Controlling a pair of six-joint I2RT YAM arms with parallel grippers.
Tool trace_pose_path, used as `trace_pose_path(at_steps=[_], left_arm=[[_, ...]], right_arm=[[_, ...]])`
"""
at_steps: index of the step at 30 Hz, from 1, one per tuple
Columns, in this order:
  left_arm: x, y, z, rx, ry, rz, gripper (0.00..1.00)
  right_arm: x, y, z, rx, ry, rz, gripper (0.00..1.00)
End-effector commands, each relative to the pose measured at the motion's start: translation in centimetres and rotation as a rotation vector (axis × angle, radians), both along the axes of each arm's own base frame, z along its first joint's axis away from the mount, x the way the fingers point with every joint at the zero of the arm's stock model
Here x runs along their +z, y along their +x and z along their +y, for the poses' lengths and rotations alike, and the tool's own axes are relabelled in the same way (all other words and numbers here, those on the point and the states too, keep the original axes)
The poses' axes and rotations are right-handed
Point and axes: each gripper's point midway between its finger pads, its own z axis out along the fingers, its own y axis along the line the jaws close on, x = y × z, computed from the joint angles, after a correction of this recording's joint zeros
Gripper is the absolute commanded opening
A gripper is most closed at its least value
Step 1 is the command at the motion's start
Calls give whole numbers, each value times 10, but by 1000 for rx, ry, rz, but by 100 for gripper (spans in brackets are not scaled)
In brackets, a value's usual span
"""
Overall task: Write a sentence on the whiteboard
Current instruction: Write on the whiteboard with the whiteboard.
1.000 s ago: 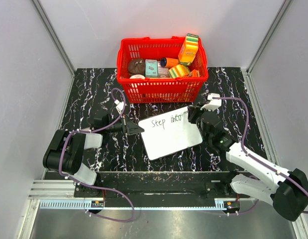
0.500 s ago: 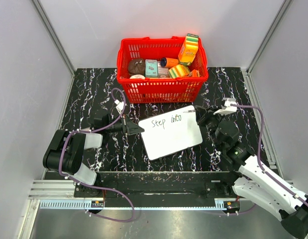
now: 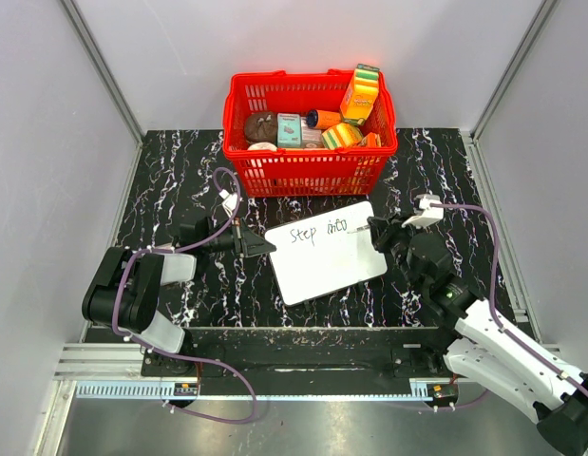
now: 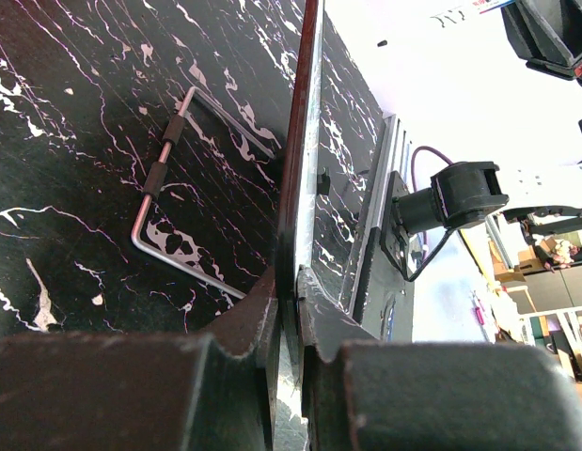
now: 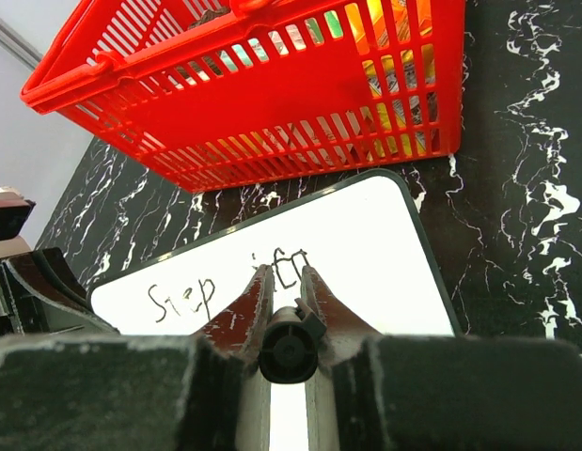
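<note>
The table (image 3: 170,180) is being overlooked from high behind; the whiteboard (image 3: 331,266) is being shared by all three views, closely from both wrists.

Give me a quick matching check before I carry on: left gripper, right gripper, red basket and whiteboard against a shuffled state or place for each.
1 left gripper
2 right gripper
3 red basket
4 whiteboard

A shut on the marker
B reads "Step into"
C behind the whiteboard, holding packaged goods
D clamped on the whiteboard's edge

Pairs: 1-D, 2-A, 3-C, 4-B
</note>
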Motion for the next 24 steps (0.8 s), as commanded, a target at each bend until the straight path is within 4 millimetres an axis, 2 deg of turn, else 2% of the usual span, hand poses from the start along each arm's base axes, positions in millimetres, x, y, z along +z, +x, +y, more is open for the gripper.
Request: trace_pose_path(at_steps=[1, 24], left_arm=[[-3, 6, -3, -13, 25, -80, 0], [-4, 6, -3, -11, 28, -76, 0]], right_arm=[[11, -2, 0, 5, 38, -17, 0], [11, -6, -7, -5, 14, -28, 0]])
